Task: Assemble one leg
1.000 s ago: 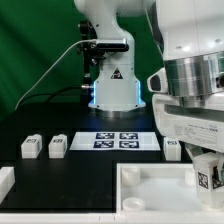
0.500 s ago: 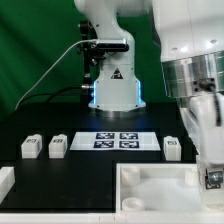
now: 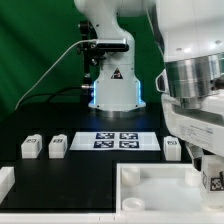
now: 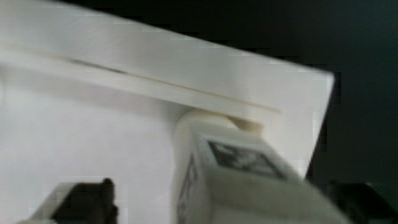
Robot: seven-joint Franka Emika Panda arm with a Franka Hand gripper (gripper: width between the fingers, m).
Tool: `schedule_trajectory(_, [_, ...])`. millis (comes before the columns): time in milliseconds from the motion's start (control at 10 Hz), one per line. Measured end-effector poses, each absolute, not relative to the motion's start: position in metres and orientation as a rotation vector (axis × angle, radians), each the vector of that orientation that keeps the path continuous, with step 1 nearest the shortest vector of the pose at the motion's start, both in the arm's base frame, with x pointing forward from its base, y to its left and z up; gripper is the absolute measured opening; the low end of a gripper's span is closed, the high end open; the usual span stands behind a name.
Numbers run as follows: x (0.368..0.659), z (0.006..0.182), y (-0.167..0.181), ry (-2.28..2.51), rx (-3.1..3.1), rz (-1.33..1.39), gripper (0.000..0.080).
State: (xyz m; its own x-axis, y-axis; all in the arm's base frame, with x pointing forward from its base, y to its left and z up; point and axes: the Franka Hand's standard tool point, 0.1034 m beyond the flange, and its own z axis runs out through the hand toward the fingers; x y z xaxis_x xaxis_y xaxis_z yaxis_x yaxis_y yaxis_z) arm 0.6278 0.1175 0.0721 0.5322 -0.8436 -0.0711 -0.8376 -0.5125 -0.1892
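Filling the right side of the exterior view, the arm (image 3: 195, 75) comes down from the upper right corner to the lower right, over the black table (image 3: 40, 120). Its base (image 3: 113, 85) stands at upper centre, against a green backdrop.

The tray (image 3: 150, 185), white with a raised rim, takes up the lower middle and lower right of the frame. Part of a white block (image 3: 5, 181) shows at the lower left edge.

The marker board (image 3: 120, 140) lies flat at centre, just above the tray.

The leg (image 3: 212, 180) sits at the lower right edge of the exterior view, right under the arm's end and over the tray's right side, with a tag facing the camera. In the wrist view it reaches out over the tray's white surface, tag visible, with black table beyond the tray's edge.

Three more stand on the table in a row level with the marker board: the far-left leg (image 3: 30, 147), the second leg (image 3: 57, 146) just beside it, and the right leg (image 3: 172, 148) just past the board's right end.

The gripper (image 4: 217, 205) has the leg between its dark fingers (image 4: 86, 200). One finger looks apart from the leg, and though the picture is blurred, the fingers are opening and stand off it.
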Motion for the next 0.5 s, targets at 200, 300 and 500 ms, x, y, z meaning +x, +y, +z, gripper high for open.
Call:
schedule_trajectory(200, [0.63,0.0735,0.1124,1.127,-2.714,-0.09,0.0647])
schedule_trajectory(300, [0.6299,0.0731,0.1118,1.001,-2.77,-0.105,0.0647])
schedule_trajectory(500, [0.6273,0.072,0.1123,0.623,-2.928,-0.088,0.0649])
